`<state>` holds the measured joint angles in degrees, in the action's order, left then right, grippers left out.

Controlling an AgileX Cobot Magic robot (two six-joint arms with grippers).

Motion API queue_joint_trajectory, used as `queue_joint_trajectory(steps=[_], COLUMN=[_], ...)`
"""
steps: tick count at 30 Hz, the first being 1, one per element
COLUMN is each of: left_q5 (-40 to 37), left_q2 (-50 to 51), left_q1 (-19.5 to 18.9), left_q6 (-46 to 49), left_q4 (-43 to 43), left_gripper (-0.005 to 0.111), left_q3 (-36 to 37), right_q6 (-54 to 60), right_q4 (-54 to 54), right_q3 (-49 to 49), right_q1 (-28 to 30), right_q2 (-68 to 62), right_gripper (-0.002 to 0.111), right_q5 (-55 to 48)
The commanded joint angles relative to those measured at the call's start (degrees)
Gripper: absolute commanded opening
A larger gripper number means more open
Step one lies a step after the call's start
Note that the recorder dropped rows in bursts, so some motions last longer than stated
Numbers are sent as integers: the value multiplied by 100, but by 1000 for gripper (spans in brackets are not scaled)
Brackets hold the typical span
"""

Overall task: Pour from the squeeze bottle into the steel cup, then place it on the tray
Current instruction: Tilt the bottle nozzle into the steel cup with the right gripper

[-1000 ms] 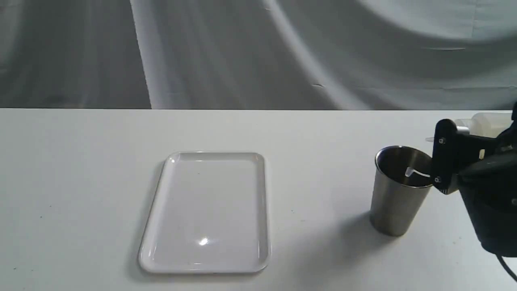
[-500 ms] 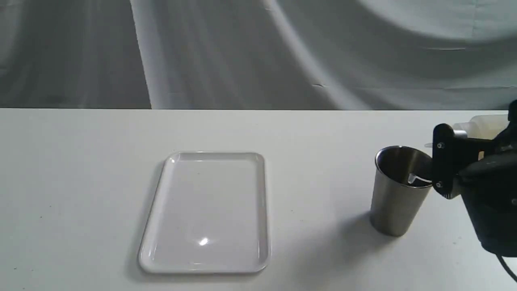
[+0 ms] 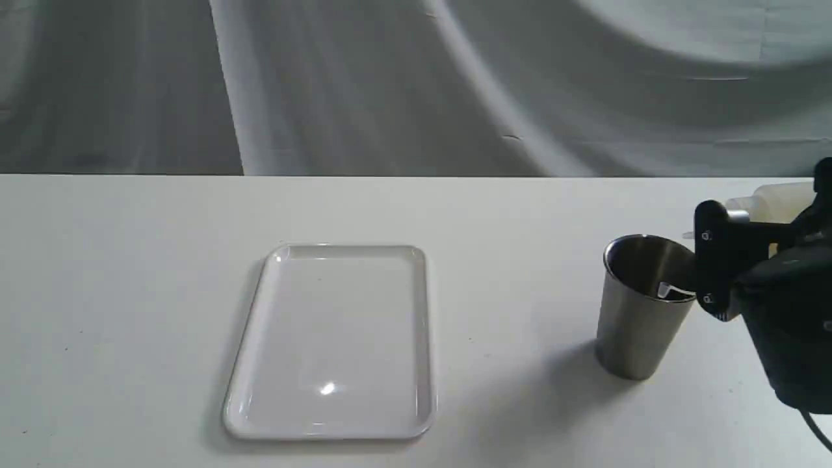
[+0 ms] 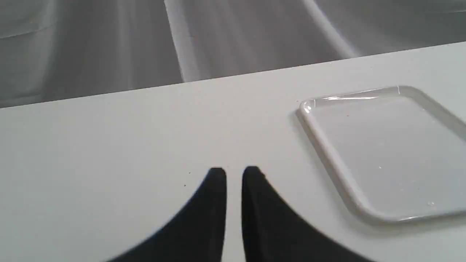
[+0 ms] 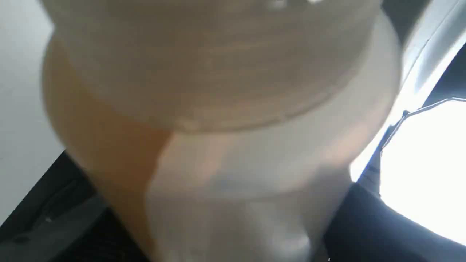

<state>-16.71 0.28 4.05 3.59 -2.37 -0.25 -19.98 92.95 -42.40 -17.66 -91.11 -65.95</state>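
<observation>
At the frame's right edge the right pincer [image 3: 710, 265], clamped on the bottle [image 3: 779, 196], holds it sideways so its tip sits over the cup [image 3: 640, 325] for pouring.

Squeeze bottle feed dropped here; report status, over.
Right gripper shut on squeeze bottle, tipped sideways over steel cup. Left gripper near-shut, holding nothing. Nothing between cup and tray.

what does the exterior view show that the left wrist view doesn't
Exterior only: the steel cup, and the right gripper holding the squeeze bottle tipped sideways at the cup's rim. Left wrist only: the left gripper, nearly closed, holding nothing. Both: the tray lying on the white table, with the grey backdrop behind.
</observation>
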Motion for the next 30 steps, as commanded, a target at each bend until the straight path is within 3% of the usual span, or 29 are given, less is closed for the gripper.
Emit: queue_joint_trajectory(steps=[1, 9, 30], left_q5=[37, 37, 37], left_q2=[-28, -28, -28], left_q1=[18, 18, 18], left_q6=[-10, -10, -10], left_q4=[-16, -16, -16], left_gripper=[8, 8, 8], left_q3=[25, 25, 25], right_q6=[40, 228, 1478], right_q4=[256, 241, 389], right_q3=[-41, -555, -570], right_q1=[-16, -16, -16], right_q2=[21, 21, 21], right_gripper=[38, 38, 38], right_q5=[-210, -353, -381])
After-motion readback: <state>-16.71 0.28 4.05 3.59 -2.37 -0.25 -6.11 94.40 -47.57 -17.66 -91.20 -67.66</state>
